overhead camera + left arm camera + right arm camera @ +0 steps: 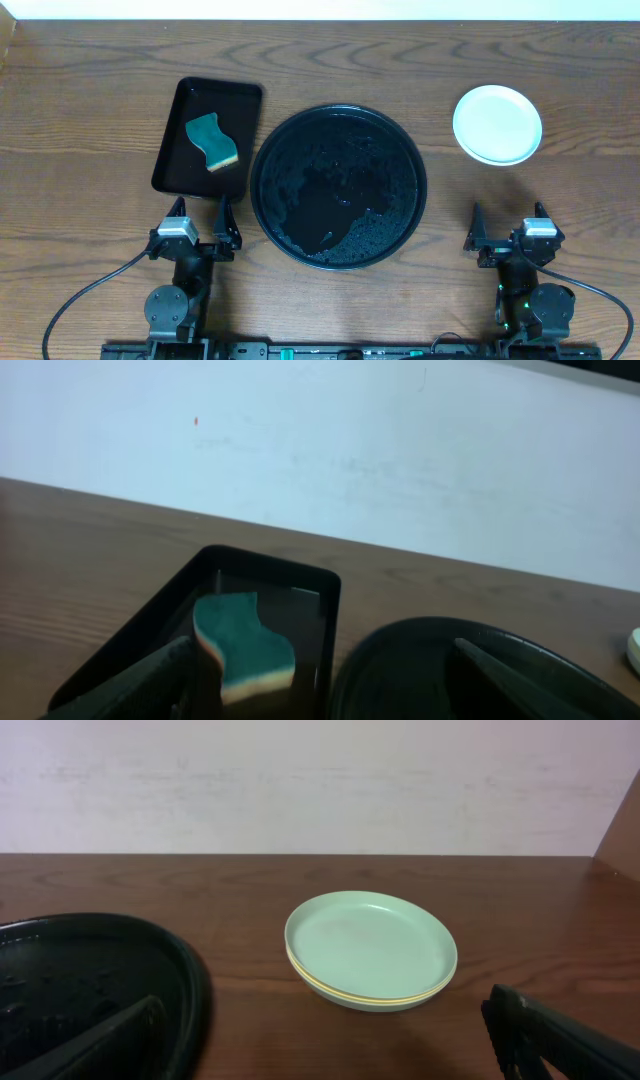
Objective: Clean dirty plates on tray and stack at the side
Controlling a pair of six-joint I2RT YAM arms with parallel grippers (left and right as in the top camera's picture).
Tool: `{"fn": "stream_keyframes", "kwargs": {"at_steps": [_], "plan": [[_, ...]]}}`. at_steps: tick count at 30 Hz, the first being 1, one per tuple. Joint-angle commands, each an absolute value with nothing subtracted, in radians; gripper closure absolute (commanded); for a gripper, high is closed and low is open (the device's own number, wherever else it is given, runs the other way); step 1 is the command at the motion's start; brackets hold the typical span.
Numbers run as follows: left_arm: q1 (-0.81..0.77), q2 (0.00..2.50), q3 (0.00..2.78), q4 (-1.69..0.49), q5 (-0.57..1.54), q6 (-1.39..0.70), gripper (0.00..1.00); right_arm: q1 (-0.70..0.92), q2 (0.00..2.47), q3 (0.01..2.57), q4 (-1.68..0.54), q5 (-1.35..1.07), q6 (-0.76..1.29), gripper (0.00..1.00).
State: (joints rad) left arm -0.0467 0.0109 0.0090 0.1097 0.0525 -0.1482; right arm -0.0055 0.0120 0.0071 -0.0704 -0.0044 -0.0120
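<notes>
Seen from above, the tray (300, 205) sat at the middle of the desk (90, 110), its black floor wet and flecked with foam. The plates (497, 124) stood off the tray, on the desk to its right and a little farther back. From overhead they read as a single pale disc. The right wrist camera showed more: a mint plate on top, a thin yellow rim under it, and mint again below, all squarely stacked and clean on the upper face.

Left of the tray lay a small tray (180, 160) holding a teal sponge (213, 141). The left wrist camera caught the sponge's pale lower layer and a white wall behind the desk.

The left claw (200, 213) hung at the tray's front left with its fingers (130, 685) spread apart and nothing between them. The right claw (510, 222) hung off the tray's front right, also spread wide and holding nothing, facing the plates.
</notes>
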Motion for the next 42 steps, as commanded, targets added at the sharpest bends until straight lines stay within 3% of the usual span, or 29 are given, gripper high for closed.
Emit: {"fn": "stream_keyframes", "kwargs": {"at_steps": [1,14,42], "plan": [[-0.043,0.001,0.004,0.139,0.044,-0.119,0.21,-0.019,0.007,0.006,-0.075,-0.009,-0.024,0.01],[-0.025,0.001,0.004,-0.071,0.044,-0.087,0.21,-0.019,0.007,0.006,-0.075,-0.009,-0.024,0.01],[-0.012,0.001,0.004,-0.071,0.052,-0.089,0.21,-0.019,0.007,0.006,-0.075,-0.009,-0.023,0.01]]}}
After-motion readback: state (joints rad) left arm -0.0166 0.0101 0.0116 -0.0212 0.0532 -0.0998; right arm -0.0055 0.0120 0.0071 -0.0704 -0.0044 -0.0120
